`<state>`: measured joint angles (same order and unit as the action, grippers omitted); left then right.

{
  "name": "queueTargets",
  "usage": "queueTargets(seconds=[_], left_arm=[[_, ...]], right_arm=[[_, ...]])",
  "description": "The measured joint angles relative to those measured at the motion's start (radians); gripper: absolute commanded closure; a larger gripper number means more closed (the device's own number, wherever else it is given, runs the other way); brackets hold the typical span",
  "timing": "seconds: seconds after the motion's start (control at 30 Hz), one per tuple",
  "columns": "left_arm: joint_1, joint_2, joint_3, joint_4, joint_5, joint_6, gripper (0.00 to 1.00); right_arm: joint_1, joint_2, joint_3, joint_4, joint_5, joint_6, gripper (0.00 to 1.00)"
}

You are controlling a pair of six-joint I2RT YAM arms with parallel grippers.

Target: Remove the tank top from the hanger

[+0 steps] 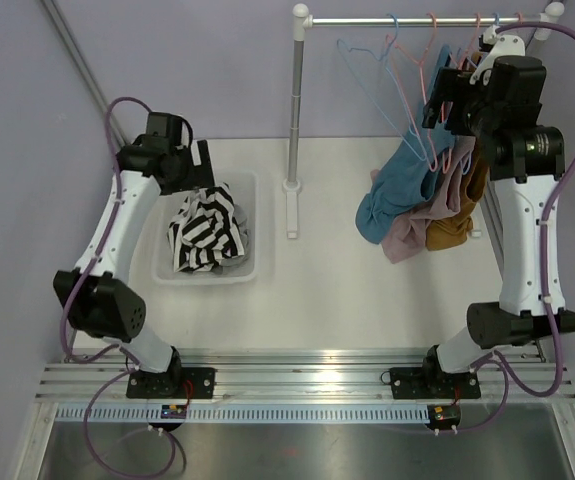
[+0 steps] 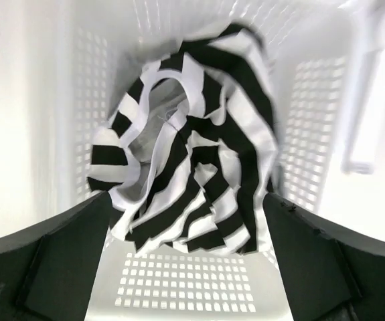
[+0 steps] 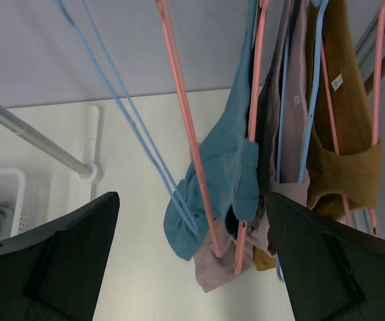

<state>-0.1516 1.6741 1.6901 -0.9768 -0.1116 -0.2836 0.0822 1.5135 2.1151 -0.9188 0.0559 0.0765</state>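
A teal tank top (image 1: 397,190) hangs on a pink hanger (image 3: 252,114), beside a mauve top (image 1: 417,225) and a mustard top (image 1: 452,225), all on hangers on the rail (image 1: 417,20). My right gripper (image 1: 445,95) is open and empty, high up by the hangers; in the right wrist view (image 3: 192,197) the teal top (image 3: 222,167), an empty pink hanger (image 3: 179,114) and an empty blue hanger (image 3: 125,107) lie between its fingers. My left gripper (image 1: 202,170) is open and empty over a black-and-white striped top (image 2: 199,154) lying in the white basket (image 1: 207,272).
The rack's upright pole (image 1: 295,100) and its foot stand between the basket and the hanging clothes. The mauve top (image 3: 292,100) and mustard top (image 3: 346,154) hang at the right, near the table's right edge. The basket's perforated wall (image 2: 192,287) lies under the left gripper (image 2: 187,200).
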Motion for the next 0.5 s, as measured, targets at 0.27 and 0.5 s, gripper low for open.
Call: queueTargets(seconds=[0.27, 0.5], left_arm=[[-0.033, -0.360, -0.018, 0.009, 0.007, 0.000, 0.01], [-0.226, -0.604, -0.164, 0.022, 0.000, 0.004, 0.01]], right_arm=[[-0.044, 0.248, 0.334, -0.059, 0.008, -0.051, 0.29], [-0.060, 0.351, 0.393, -0.067, 0.041, -0.094, 0.39]])
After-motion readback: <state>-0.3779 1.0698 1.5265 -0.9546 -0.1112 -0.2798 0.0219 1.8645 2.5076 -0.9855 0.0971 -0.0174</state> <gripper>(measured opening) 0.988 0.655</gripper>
